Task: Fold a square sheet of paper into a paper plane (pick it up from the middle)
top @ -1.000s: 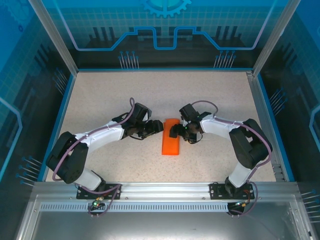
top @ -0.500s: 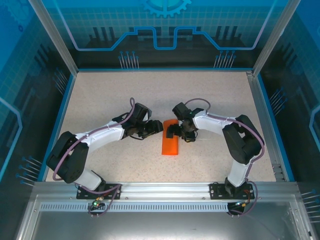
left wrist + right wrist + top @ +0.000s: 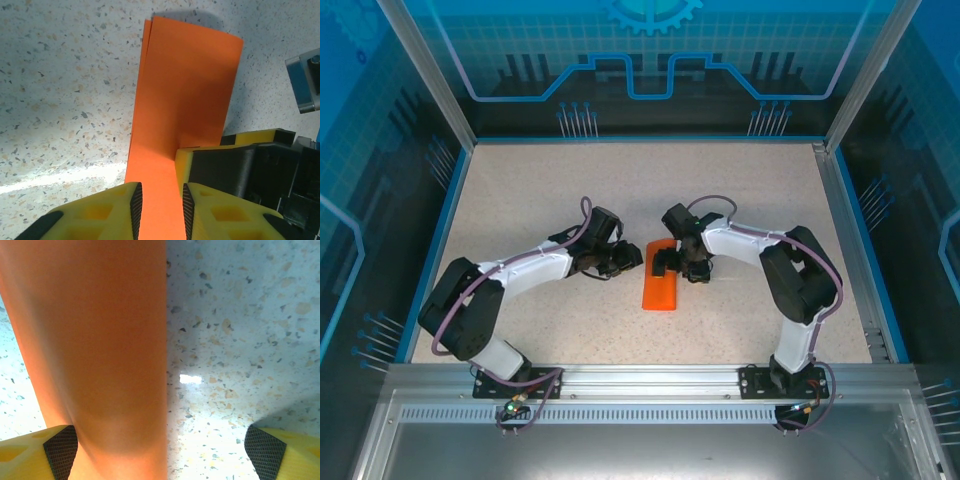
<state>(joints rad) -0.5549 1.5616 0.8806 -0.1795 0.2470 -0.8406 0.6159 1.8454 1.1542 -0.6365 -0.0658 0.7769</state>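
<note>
As the left arm's black-and-yellow two-finger gripper [image 3: 634, 260] narrows: its fingers [image 3: 132, 204] have drawn in from a wider stance a second ago and now stand close together above the table, beside the paper. Orange shows beyond the gap between the pads, but they do not bite yet.
Paper: the bright orange folded paper strip [image 3: 660, 290], long and narrow with one lengthwise crease, runs forward beyond the left fingertips. It lies on the pale speckled tabletop [image 3: 520, 190], and its place has not shifted.
Right arm's matching gripper [image 3: 666, 264]: spread wide. In its wrist view one pad sits at the strip's edge and the other stands well off over bare table, with nothing pinched.
Just changed: the right arm has barely moved over the strip, and its jaws have widened a little.
Meaning for the task: both grippers now are close to the strip. This reads as the set-up for a grab, the left narrowing its jaws while the right waits open.
Progress: no pointed dart shape yet, so most of the folds are still ahead.
</note>
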